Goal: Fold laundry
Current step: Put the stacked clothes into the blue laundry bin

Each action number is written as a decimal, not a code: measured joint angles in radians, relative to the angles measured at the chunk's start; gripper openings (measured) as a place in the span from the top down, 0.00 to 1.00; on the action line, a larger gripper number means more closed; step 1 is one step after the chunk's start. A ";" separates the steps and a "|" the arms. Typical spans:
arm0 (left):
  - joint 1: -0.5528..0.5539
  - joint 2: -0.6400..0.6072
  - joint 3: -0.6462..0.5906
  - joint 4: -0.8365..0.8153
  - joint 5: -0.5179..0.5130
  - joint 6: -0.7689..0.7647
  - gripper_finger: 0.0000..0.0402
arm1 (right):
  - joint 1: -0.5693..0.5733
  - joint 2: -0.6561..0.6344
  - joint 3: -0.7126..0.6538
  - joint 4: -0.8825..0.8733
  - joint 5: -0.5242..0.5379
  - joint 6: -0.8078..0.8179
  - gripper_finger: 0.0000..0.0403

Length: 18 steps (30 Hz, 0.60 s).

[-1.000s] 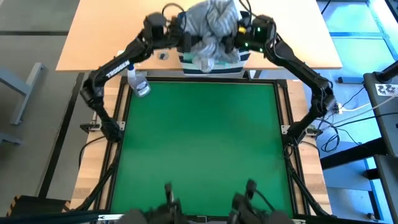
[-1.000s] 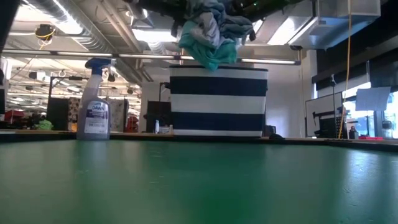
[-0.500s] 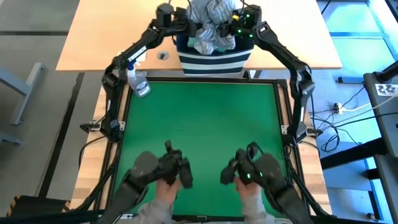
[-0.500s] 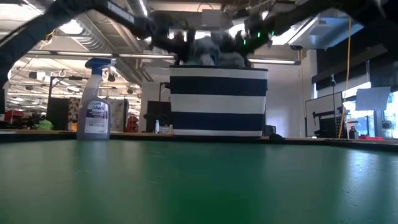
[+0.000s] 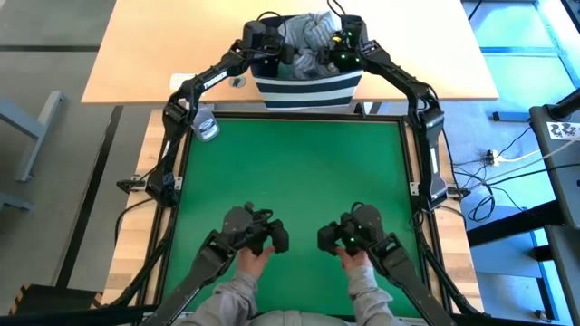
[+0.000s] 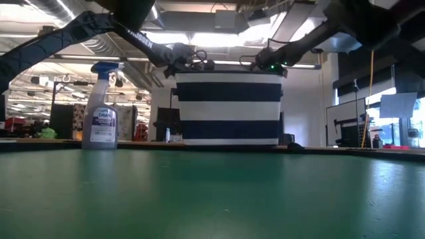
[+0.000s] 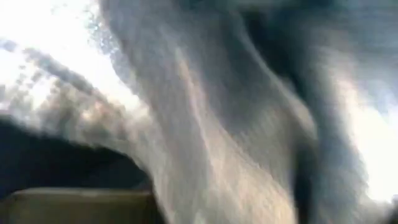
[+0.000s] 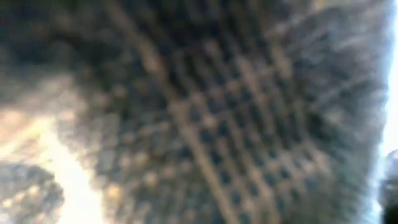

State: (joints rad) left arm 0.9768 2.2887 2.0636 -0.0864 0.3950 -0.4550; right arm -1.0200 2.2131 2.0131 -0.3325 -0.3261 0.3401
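Observation:
The laundry [image 5: 313, 32] is a crumpled bundle of grey-blue striped, white and teal cloth. It lies in the navy-and-white striped basket [image 5: 308, 91] at the table's far edge. My left gripper [image 5: 276, 47] is sunk into the bundle's left side and my right gripper [image 5: 337, 50] into its right side. In the low view both wrists sit at the basket's [image 6: 229, 106] rim, and the cloth is hidden behind its wall. Blurred grey cloth [image 7: 217, 124] fills the left wrist view. Close striped weave [image 8: 205, 124] fills the right wrist view.
A spray bottle [image 5: 205, 122] stands just left of the basket, at the green mat's far left corner [image 6: 101, 106]. The green mat [image 5: 290, 181] spreads between the basket and the near edge. There a person's hands [image 5: 254, 263] hold two handles.
Both grippers have gone down together toward the basket, carrying the bundle. It hung above the basket's rim a second ago and now sits down inside it. A person's hands on two handles have come into view at the near edge.

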 joint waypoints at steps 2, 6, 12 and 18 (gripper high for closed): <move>-0.001 0.001 0.000 0.001 -0.037 0.045 0.68 | -0.002 0.003 -0.001 -0.023 0.025 -0.002 0.58; -0.006 0.001 -0.001 -0.002 -0.106 0.098 0.64 | -0.002 0.005 -0.004 -0.056 0.094 -0.063 0.57; -0.009 0.003 -0.003 -0.018 -0.127 0.107 0.59 | -0.002 0.005 -0.004 -0.064 0.110 -0.076 0.23; -0.010 -0.011 -0.007 -0.041 -0.121 0.156 0.53 | -0.004 -0.009 -0.006 -0.120 0.132 -0.084 0.03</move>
State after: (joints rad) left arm 0.9672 2.2778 2.0564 -0.1274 0.2739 -0.2987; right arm -1.0243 2.2046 2.0069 -0.4524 -0.1944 0.2561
